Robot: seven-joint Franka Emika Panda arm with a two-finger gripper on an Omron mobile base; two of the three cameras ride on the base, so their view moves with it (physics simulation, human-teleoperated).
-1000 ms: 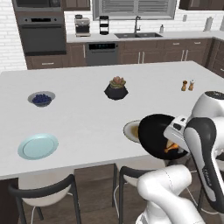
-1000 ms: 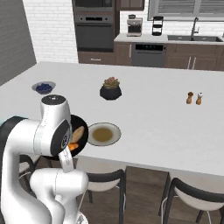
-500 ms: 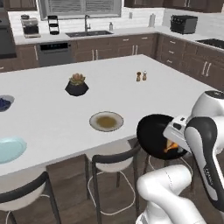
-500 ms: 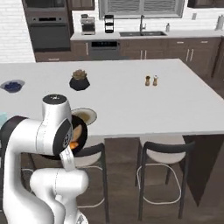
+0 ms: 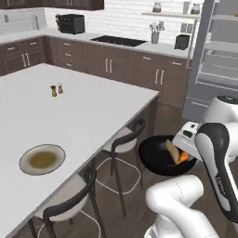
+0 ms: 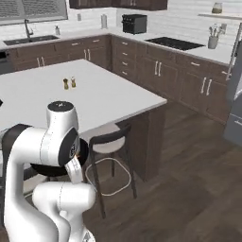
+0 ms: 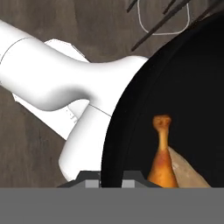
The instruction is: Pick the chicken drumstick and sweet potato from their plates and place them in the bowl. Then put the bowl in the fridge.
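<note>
Swinging round since a second ago, the base has turned away from the middle of the island — the blue plate, the blueberry bowl and the succulent pot have slid out of the left base view, and the fridge (image 5: 217,56) has come in at its upper right, door open with pale shelves showing. That is a move of the cameras, not of the things on the counter.

What the coming move turns on: the fridge lies ahead and to the right of the arm, well apart across open wooden floor, with the island's corner (image 5: 148,95) and its stools to the left. The shelves sit higher than the load does now, so I judge the carry will need both an approach and a lift.

On the island, the beige plate (image 5: 42,159) holds something brown. The bowl (image 5: 162,155) hangs off the counter, low in front of the robot's body and roughly level, with the sweet potato (image 5: 172,151) and the chicken drumstick (image 7: 162,157) inside — bone end pointing away from the hand.

At the bowl's near rim the gripper (image 7: 110,180) is clamped, one dark fingertip either side of the wall.
</note>
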